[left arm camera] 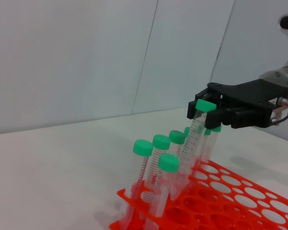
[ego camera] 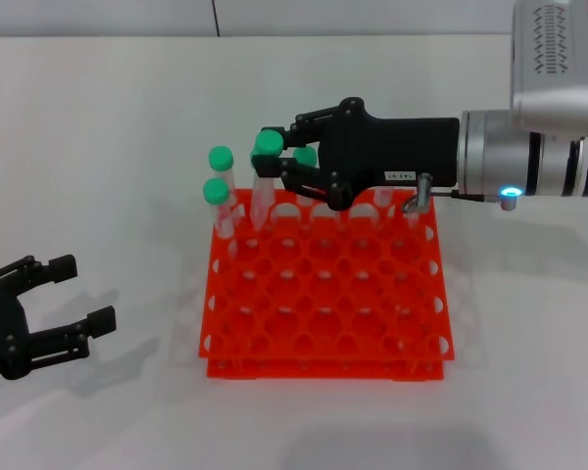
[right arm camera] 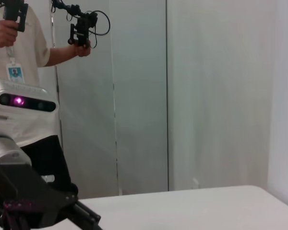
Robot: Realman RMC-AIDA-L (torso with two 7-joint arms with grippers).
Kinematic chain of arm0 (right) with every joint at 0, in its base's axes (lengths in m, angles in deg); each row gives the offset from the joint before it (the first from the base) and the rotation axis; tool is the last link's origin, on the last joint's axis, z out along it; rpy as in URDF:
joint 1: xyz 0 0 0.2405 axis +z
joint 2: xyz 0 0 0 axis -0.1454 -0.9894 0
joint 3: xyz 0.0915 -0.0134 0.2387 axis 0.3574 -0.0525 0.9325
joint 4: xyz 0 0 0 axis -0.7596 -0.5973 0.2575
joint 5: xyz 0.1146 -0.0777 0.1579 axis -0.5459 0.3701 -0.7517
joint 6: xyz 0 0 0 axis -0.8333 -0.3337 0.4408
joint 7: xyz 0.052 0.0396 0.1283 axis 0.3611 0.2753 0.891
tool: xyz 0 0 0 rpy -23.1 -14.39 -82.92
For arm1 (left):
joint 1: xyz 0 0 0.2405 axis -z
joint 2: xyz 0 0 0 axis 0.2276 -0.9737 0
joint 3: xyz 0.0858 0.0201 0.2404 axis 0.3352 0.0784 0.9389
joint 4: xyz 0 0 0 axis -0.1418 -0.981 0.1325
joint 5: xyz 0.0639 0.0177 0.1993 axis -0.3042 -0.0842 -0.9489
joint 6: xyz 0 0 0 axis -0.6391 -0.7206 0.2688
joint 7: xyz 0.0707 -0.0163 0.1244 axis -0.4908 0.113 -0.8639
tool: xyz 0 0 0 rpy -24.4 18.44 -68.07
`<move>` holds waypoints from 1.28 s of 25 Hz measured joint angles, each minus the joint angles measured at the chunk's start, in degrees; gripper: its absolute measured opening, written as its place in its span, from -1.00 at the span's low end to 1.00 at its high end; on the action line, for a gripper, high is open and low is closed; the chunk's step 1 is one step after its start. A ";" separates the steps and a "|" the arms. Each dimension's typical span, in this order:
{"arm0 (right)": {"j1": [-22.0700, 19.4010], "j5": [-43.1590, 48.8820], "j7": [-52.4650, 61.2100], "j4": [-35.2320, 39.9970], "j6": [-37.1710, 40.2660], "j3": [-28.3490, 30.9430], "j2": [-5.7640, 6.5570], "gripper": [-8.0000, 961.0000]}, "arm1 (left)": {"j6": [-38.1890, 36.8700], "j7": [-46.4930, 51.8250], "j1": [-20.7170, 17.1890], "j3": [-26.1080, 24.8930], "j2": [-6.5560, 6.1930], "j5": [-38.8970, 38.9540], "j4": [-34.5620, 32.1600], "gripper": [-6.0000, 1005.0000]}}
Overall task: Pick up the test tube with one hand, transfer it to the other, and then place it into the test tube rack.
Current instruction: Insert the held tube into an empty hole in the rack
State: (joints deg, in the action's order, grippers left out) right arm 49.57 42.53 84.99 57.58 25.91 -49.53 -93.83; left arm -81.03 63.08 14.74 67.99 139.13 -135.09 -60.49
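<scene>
Over rack [ego camera: 323, 294] back row: right pincer [ego camera: 284, 162] clenched around tube [ego camera: 265, 186] cap; left pincer [ego camera: 64, 304] released.

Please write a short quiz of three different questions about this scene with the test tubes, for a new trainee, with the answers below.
1. True or false: the right gripper holds a test tube by its green-capped top above the orange-red test tube rack.
2. Which gripper is open and empty above the table? A) left B) right
3. Fill in: the tubes standing in the rack are along its ___ row.

Key: 1 true. 2 A, the left gripper. 3 far.
</scene>
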 joint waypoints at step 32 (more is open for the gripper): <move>-0.96 1.92 -0.60 -0.43 -3.85 -1.12 -0.99 -0.46 | -0.10 -0.29 0.35 0.23 0.03 0.01 0.24 0.78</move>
State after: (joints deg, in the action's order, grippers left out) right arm 48.61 44.45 84.39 57.15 22.06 -50.65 -94.82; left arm -81.12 62.79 15.09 68.22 139.16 -135.08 -60.25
